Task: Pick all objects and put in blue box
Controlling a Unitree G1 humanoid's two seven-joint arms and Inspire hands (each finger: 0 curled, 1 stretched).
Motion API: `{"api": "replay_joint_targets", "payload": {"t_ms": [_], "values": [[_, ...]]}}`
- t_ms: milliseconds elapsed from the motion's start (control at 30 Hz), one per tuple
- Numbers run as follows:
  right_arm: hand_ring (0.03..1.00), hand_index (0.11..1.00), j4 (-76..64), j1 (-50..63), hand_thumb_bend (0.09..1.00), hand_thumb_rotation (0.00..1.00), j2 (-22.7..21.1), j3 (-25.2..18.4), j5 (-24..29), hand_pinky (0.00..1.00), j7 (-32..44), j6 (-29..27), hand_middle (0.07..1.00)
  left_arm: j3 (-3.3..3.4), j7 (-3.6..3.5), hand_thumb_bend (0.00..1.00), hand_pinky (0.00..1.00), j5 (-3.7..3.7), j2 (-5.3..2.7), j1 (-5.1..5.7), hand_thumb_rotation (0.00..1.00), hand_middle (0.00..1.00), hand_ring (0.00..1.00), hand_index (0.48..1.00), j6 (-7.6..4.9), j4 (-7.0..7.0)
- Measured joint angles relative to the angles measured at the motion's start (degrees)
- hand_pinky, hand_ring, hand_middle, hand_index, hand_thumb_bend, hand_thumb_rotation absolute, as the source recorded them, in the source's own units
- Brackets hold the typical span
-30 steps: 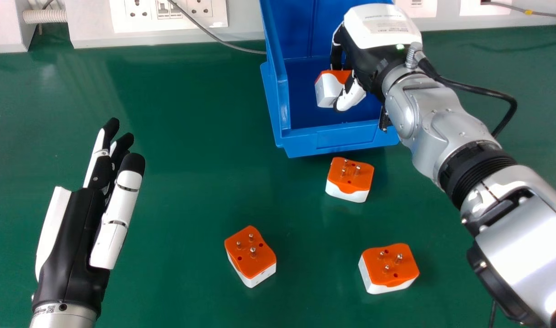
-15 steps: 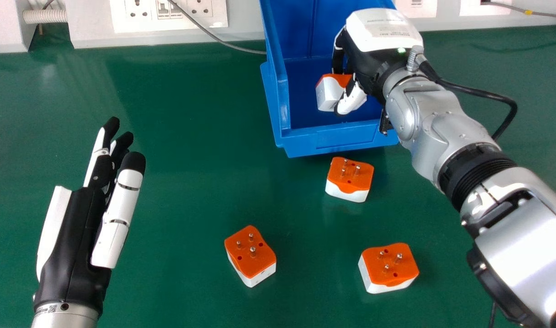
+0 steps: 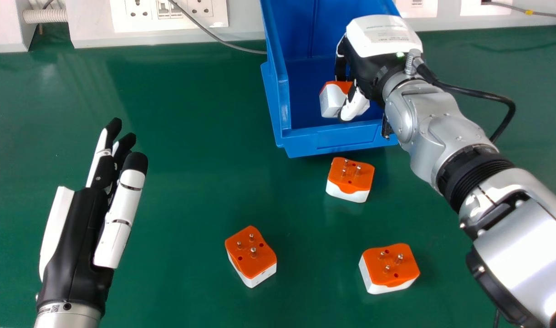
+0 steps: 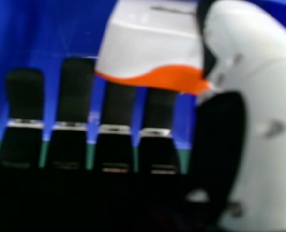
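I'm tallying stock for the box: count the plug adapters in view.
4: an adapter in the right hand at the blue box; one on the table before the box; nearer, a left one and a right one. The hand may hide others.

From where I stand, one orange-and-white plug adapter is clamped between the thumb and fingers of the right hand, inside the open-topped blue box, its orange part beside the fingers. Three matching units rest outside, orange faces and metal pins upward: a front adapter, just beyond the box wall on the robot's side of those fingers; a left adapter and a right adapter, both farther back toward the robot, left and right of the fingers.
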Motion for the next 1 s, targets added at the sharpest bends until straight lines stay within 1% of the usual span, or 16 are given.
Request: {"api": "replay_joint_targets", "payload": {"t_ms": [467, 500, 533, 567, 600, 633, 667, 700, 733, 767, 833, 867, 900, 933, 967, 1000], "values": [[0.477, 0.489, 0.0, 0.0, 0.492, 0.00, 0.0, 0.0, 0.0, 0.36, -0.1, 0.1, 0.559, -0.02, 0.00, 0.48, 0.90, -0.01, 0.01, -0.10, 1.00, 0.96, 0.96, 0.984, 0.03, 0.00], [0.519, 0.487, 0.0, 0.0, 0.489, 0.00, 0.0, 0.0, 0.0, 0.38, -0.1, 0.1, 0.588, -0.03, 0.00, 0.48, 0.90, -0.01, 0.01, -0.09, 1.00, 0.96, 0.96, 0.984, 0.03, 0.00], [0.519, 0.487, 0.0, 0.0, 0.489, 0.00, 0.0, 0.0, 0.1, 0.38, -0.1, 0.1, 0.588, -0.05, -0.01, 0.48, 0.90, -0.01, 0.01, -0.09, 1.00, 0.96, 0.96, 0.984, 0.03, 0.00], [0.576, 0.487, 0.0, 0.0, 0.493, 0.02, 0.0, 0.0, 0.1, 0.42, -0.1, 0.2, 0.634, -0.06, -0.01, 0.49, 0.90, -0.01, 0.00, -0.09, 1.00, 0.96, 0.96, 0.984, 0.03, 0.00], [0.576, 0.487, 0.0, 0.0, 0.493, 0.02, 0.0, 0.0, 0.1, 0.42, -0.1, 0.2, 0.634, -0.08, -0.01, 0.49, 0.90, -0.01, 0.00, -0.08, 1.00, 0.96, 0.96, 0.984, 0.03, 0.00], [0.627, 0.488, 0.0, 0.0, 0.497, 0.05, 0.0, 0.0, 0.1, 0.46, -0.1, 0.5, 0.677, -0.13, 0.00, 0.49, 0.90, -0.01, 0.00, -0.07, 1.00, 0.96, 0.96, 0.984, 0.03, 0.00], [0.627, 0.488, 0.0, 0.0, 0.497, 0.05, 0.1, 0.0, 0.1, 0.46, -0.2, 0.8, 0.677, -0.20, 0.00, 0.49, 0.90, 0.00, -0.01, -0.04, 1.00, 0.96, 0.96, 0.984, 0.03, 0.00], [0.666, 0.489, 0.0, 0.0, 0.500, 0.06, 0.2, 0.0, 0.1, 0.50, -0.3, 1.2, 0.712, -0.30, 0.01, 0.49, 0.90, 0.00, -0.02, 0.01, 1.00, 0.96, 0.96, 0.984, 0.02, 0.00], [0.666, 0.489, 0.0, 0.0, 0.500, 0.06, 0.3, 0.0, 0.1, 0.50, -0.3, 1.4, 0.712, -0.41, 0.02, 0.49, 0.90, 0.01, -0.04, 0.07, 1.00, 0.96, 0.96, 0.984, 0.02, 0.00], [0.694, 0.490, 0.0, 0.0, 0.502, 0.08, 0.4, 0.0, 0.0, 0.53, -0.4, 1.6, 0.740, -0.46, 0.02, 0.49, 0.90, 0.02, -0.07, 0.11, 1.00, 0.96, 0.96, 0.984, 0.02, 0.00], [0.739, 0.492, 0.0, 0.0, 0.504, 0.11, 0.5, 0.0, 0.0, 0.57, -0.7, 2.2, 0.784, -0.48, 0.06, 0.50, 0.90, 0.11, -0.10, 0.15, 1.00, 0.96, 0.96, 0.985, 0.02, 0.00], [0.739, 0.492, 0.0, 0.0, 0.504, 0.11, 0.6, 0.0, 0.0, 0.57, -0.9, 2.3, 0.784, -0.48, 0.06, 0.50, 0.90, 0.14, -0.15, 0.18, 1.00, 0.96, 0.96, 0.985, 0.02, 0.00], [0.760, 0.542, 0.0, 0.0, 0.528, 0.14, 0.6, 0.0, 0.0, 0.58, -1.1, 2.4, 0.806, -0.48, 0.07, 0.50, 0.90, 0.16, -0.20, 0.23, 1.00, 0.96, 0.96, 0.985, 0.02, 0.00], [0.760, 0.542, 0.0, 0.0, 0.528, 0.14, 0.7, 0.0, 0.0, 0.58, -1.3, 2.4, 0.806, -0.49, 0.07, 0.50, 0.90, 0.23, -0.26, 0.28, 1.00, 0.96, 0.96, 0.985, 0.02, 0.00], [0.782, 0.598, 0.0, 0.0, 0.547, 0.18, 0.7, 0.0, 0.0, 0.60, -1.5, 2.4, 0.829, -0.49, 0.08, 0.50, 0.90, 0.44, -0.31, 0.31, 1.00, 0.96, 0.96, 0.985, 0.02, 0.00], [0.803, 0.650, 0.0, 0.0, 0.560, 0.22, 0.7, 0.0, 0.1, 0.61, -1.5, 2.5, 0.851, -0.50, 0.09, 0.50, 0.90, 0.50, -0.36, 0.35, 1.00, 0.96, 0.96, 0.985, 0.02, 0.00]]}}
